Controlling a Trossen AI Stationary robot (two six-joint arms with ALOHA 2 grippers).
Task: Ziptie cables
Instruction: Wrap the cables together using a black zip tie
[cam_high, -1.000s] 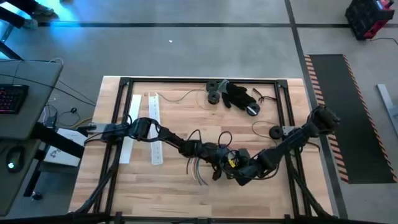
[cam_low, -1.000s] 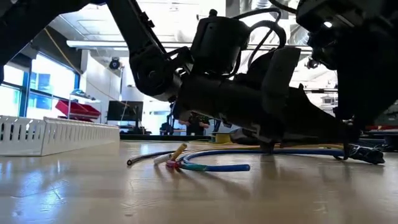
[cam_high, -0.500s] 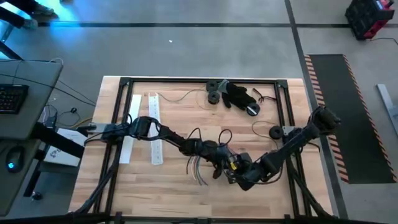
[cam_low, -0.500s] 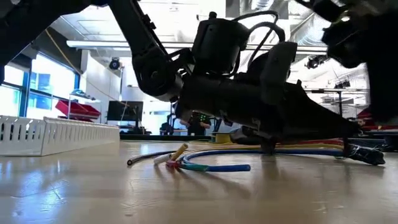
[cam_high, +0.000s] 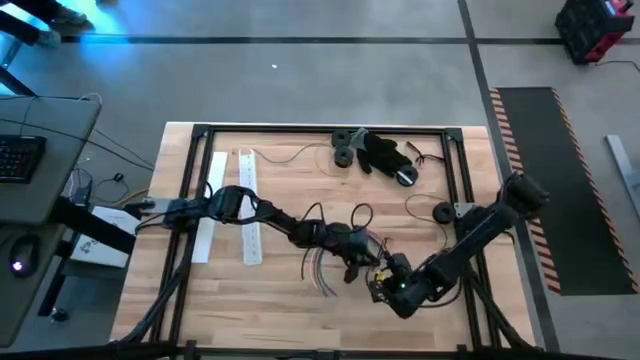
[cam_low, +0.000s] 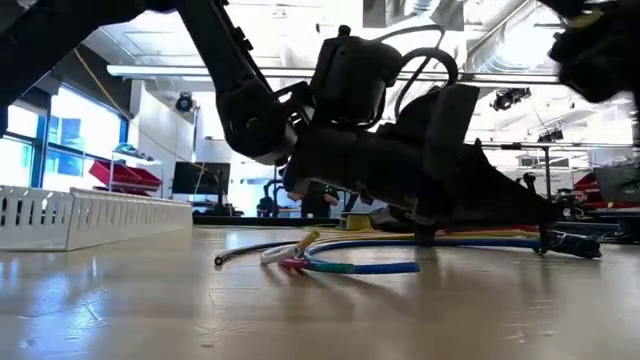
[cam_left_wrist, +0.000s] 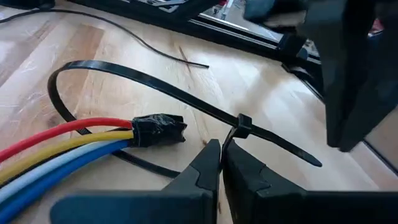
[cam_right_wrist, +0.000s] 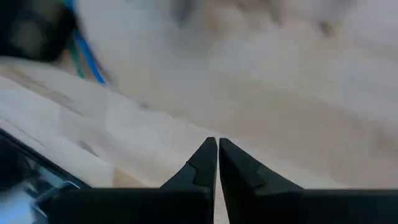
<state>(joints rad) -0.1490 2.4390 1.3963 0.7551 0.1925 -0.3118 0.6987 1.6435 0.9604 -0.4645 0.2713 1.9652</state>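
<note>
Tabletop (cam_high: 250, 300): cables (cam_left_wrist: 68, 149) beside left jaws.

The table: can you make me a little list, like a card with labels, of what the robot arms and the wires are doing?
cables: coloured bundle lying on the table, black tape at one end
ziptie: black, looped around the bundle's taped end, loose
left pincer: shut on the ziptie by its head
right pincer: shut, holding nothing, near the table's front edge
white strips: flat on the table's left side
</note>
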